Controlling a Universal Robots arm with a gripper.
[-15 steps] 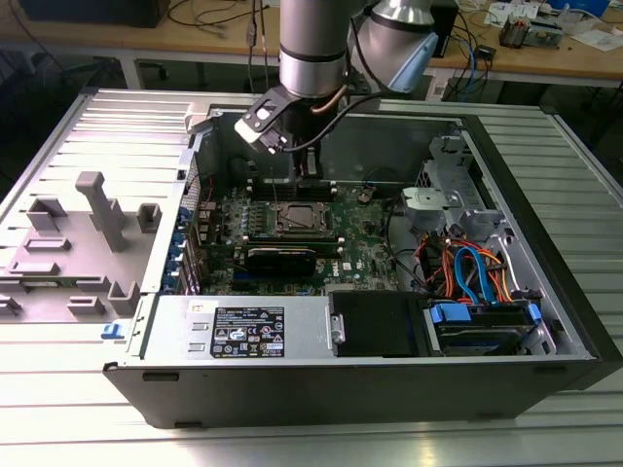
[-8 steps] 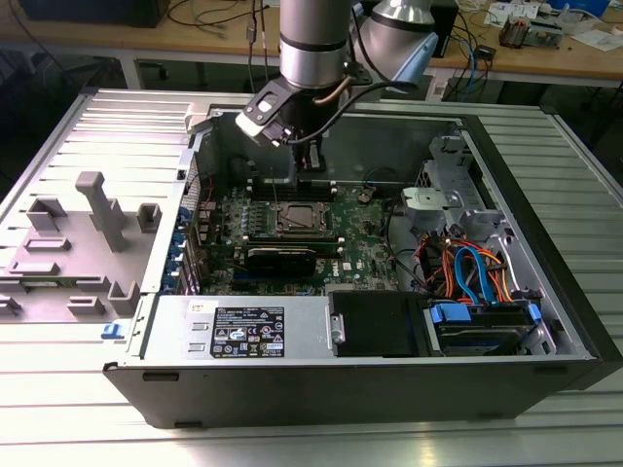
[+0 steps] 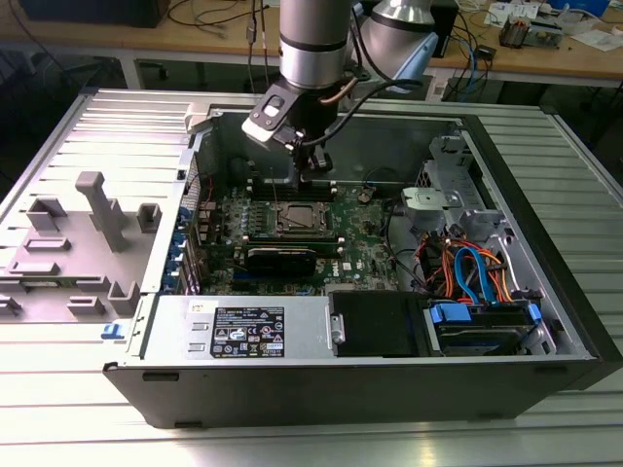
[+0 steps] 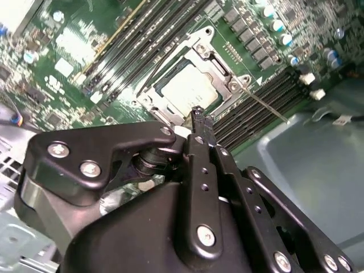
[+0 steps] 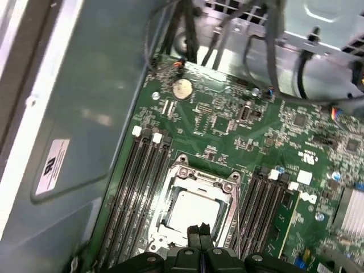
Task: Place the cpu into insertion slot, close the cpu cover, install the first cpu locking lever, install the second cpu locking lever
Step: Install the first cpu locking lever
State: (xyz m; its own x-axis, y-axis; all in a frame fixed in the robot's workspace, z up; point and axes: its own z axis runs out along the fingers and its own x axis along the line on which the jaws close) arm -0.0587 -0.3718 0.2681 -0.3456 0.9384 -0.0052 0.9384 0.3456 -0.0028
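Note:
The cpu point(image 4: 190, 88) lies flat in the middle of the green motherboard, silver-grey top up, and hides the insertion slot's contact field. The cpu cover point(image 4: 215, 61) lies down around it as a metal frame, the chip showing through its window. One thin locking lever point(image 4: 263, 103) sticks out from a corner of the frame over the memory slots. My gripper point(image 4: 198, 114) hangs just above the socket's edge, shut with nothing between its fingers. In the first wrist view the fingertips point(image 5: 195, 230) overlap the cpu point(image 5: 192, 211) and cover point(image 5: 196, 179). In the exterior view the gripper point(image 3: 313, 180) is behind the cpu point(image 3: 297, 219).
The open computer case point(image 3: 545, 233) has steep metal walls around the board. Black memory slots point(image 5: 139, 187) flank the socket on both sides. Cables and a drive bay point(image 3: 467, 272) fill the exterior view's right. A grey fixture tray point(image 3: 78, 243) sits outside the case on the exterior view's left.

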